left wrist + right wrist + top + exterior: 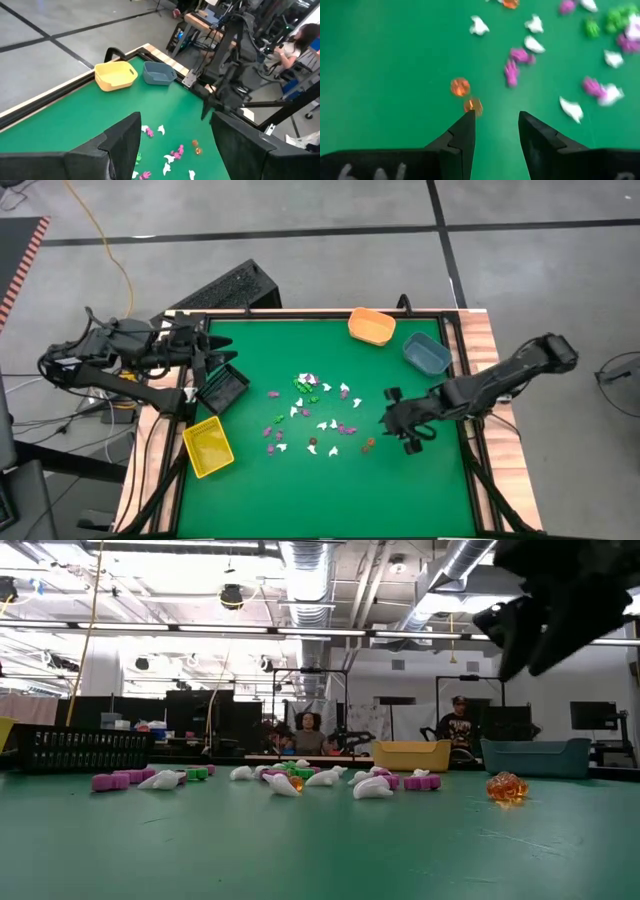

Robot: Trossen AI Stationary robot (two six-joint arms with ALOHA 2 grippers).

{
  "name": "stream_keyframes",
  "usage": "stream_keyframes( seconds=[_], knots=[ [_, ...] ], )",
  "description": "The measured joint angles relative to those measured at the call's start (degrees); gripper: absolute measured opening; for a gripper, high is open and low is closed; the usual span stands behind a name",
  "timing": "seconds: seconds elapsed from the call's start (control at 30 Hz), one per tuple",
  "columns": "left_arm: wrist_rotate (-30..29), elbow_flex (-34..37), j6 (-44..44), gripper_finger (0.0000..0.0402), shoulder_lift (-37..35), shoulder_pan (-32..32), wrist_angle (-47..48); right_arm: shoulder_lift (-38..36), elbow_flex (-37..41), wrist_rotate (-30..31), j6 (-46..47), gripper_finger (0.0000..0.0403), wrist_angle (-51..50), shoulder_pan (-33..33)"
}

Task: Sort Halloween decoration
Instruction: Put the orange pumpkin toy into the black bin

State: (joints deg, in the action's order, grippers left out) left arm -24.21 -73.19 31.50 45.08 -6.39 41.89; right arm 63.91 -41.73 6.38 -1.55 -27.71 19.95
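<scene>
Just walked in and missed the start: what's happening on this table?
A two-armed robot is sorting tiny Halloween trinkets scattered mid-table. The right gripper hovers open and empty over the mat beside two orange trinkets. The left gripper waits open near the black bin. The orange bin and blue bin look empty.

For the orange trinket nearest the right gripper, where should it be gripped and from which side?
Judging by the views, take the nearest orange trinket across its round middle, from straight above. It is a small faceted ball lying free on the green mat, almost touching the second orange trinket, so the fingers should close across the line joining the two, not along it. The right gripper hovers open beside it.
</scene>
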Motion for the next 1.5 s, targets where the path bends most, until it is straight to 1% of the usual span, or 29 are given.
stream_keyframes(
  seconds=[0.1, 0.3, 0.37, 0.47, 0.73, 0.93, 1.27, 1.5],
  knots=[
    [-0.1, 0.0, -0.2, 0.0231, -0.1, 0.0, 0.1, 5.0, 0.2, -0.6, -2.8, 0.0150, 1.4, 1.0],
    [-0.1, 0.0, -0.2, 0.0231, -0.1, 0.0, 1.8, 11.4, 0.1, -0.7, -6.4, 0.0150, 5.8, 1.8],
    [-0.1, 0.0, 0.2, 0.0231, -0.1, 0.0, 2.3, 13.1, 0.2, -0.7, -6.5, 0.0150, 8.4, 1.7],
    [0.1, 0.0, 0.7, 0.0231, -0.1, 0.0, 2.9, 15.7, 0.1, -2.5, -6.9, 0.0150, 10.4, 1.7],
    [1.0, 0.0, 1.2, 0.0231, -0.1, 0.0, 3.8, 21.5, 0.2, -2.2, -7.1, 0.0150, 10.9, 1.7],
    [1.0, 0.0, 1.7, 0.0231, -0.1, 0.0, 3.8, 23.4, 0.1, -2.3, -7.9, 0.0150, 12.0, 1.0],
    [0.9, 0.0, 1.4, 0.0231, -0.1, 0.0, 3.8, 23.5, 0.2, -2.5, -7.9, 0.0150, 14.2, 1.0],
    [-0.2, 0.0, 0.4, 0.0231, -0.1, 0.0, 3.8, 23.6, 0.2, -2.4, -3.9, 0.0144, 14.8, 0.5]
  ],
)
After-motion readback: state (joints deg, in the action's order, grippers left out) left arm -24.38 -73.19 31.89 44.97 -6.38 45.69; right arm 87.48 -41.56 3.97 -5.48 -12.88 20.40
